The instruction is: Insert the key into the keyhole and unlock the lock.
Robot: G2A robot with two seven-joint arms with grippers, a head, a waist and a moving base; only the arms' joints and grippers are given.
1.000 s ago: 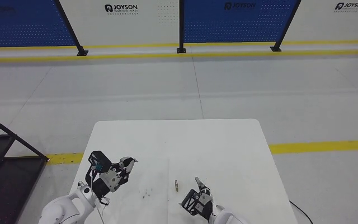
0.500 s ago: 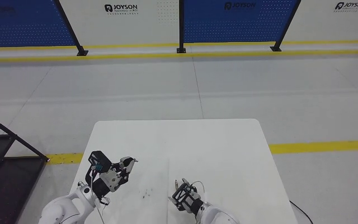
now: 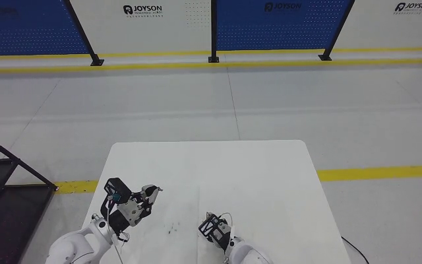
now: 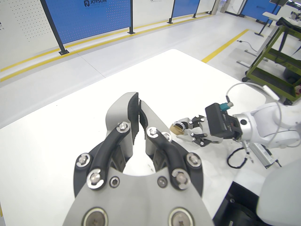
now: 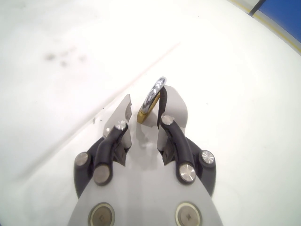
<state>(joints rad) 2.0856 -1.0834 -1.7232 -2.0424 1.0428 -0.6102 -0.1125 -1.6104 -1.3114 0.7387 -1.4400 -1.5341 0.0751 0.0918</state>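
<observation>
Right wrist view has the right gripper (image 5: pixel 147 94) parted around the brass padlock (image 5: pixel 143 116), one pad touching its shackle, by the near edge of the white table (image 5: pixel 211 48). Well to the left, the left gripper (image 4: pixel 139 104) is pinched nearly closed.

This looks like an industrial robotics lab or factory hall. The pale grey floor (image 3: pixel 264 105) carries yellow lane stripes (image 3: pixel 165 66). Blue and white perforated partition panels (image 3: pixel 277 23) on black posts stand at 12 o'clock from the white surface (image 3: pixel 264 171), and a green trolley (image 4: pixel 270 70) is nearby.
</observation>
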